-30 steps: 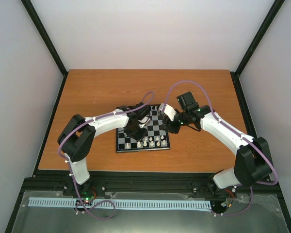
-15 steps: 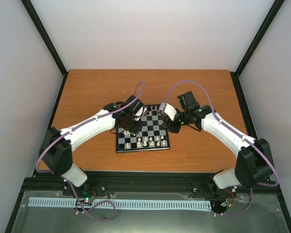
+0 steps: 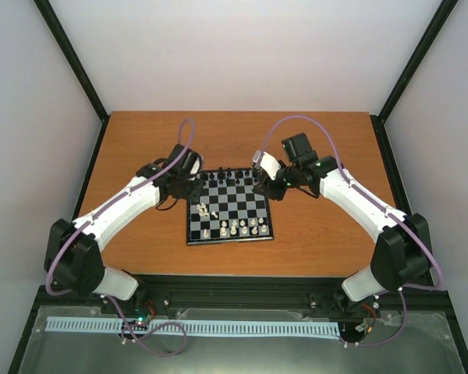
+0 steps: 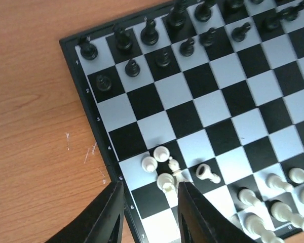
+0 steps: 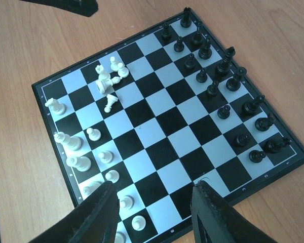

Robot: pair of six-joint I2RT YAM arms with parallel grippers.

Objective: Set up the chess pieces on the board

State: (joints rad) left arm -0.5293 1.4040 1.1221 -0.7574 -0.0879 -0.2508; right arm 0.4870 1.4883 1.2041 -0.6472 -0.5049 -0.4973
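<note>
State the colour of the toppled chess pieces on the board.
Cream-white; the toppled pieces show best in the left wrist view.

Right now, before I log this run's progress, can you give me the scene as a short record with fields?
board: flat on the table
black pieces: upright, two rows along the far edge
white pieces: some upright along the near edge
clump: white pieces bunched near the left rim, at least one toppled
left tool: open, empty, by the board's far-left corner
right tool: open, empty, by the board's far-right corner
</note>
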